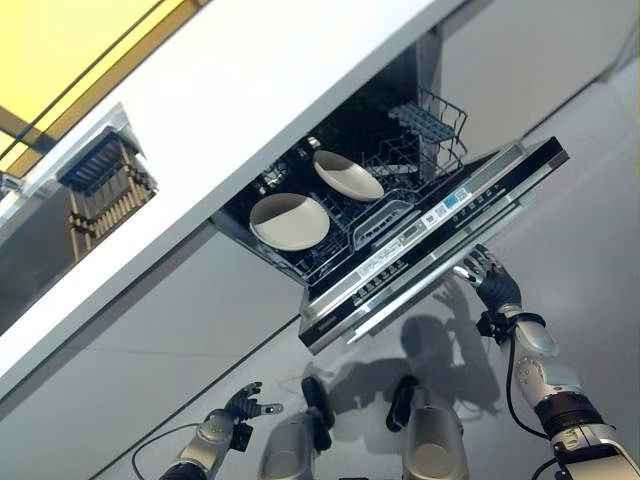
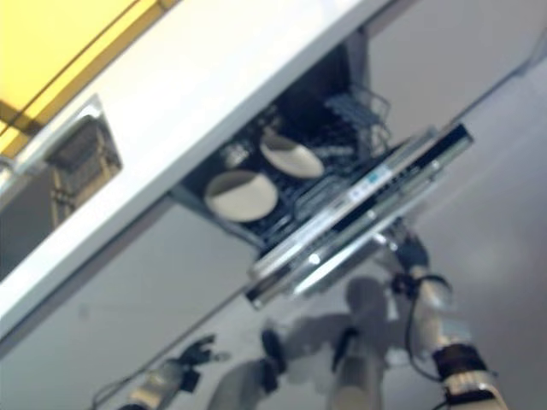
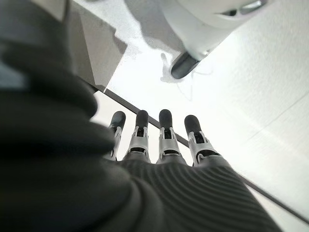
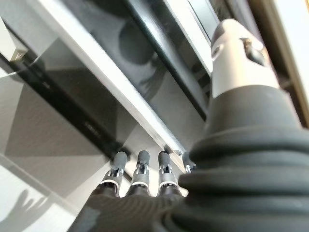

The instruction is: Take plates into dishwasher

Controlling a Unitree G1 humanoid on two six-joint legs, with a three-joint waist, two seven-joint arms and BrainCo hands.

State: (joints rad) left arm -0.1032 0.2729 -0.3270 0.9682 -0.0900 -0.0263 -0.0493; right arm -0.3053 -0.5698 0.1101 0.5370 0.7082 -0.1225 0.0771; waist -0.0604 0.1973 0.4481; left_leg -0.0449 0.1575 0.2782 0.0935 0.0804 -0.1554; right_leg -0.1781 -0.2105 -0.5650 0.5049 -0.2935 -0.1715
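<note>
Two beige plates (image 1: 289, 221) (image 1: 348, 175) lie in the black wire rack (image 1: 425, 130) of the open dishwasher. Its black and silver door (image 1: 440, 240) hangs partly open, tilted out from the cabinet. My right hand (image 1: 488, 278) is at the door's outer face near its upper edge, empty. In the right wrist view its fingers (image 4: 140, 169) are straight and reach up to the door's silver handle bar (image 4: 111, 92). My left hand (image 1: 243, 404) hangs low by the cabinet front, away from the dishwasher. Its fingers (image 3: 166, 128) are straight and hold nothing.
A white countertop (image 1: 250, 90) runs above the dishwasher. A dark slatted rack (image 1: 105, 185) sits in it to the left. Grey cabinet fronts (image 1: 150, 330) stand left of the dishwasher, and a light grey floor (image 1: 590, 200) lies to the right. A grey cutlery basket (image 1: 385, 222) sits in the rack's front.
</note>
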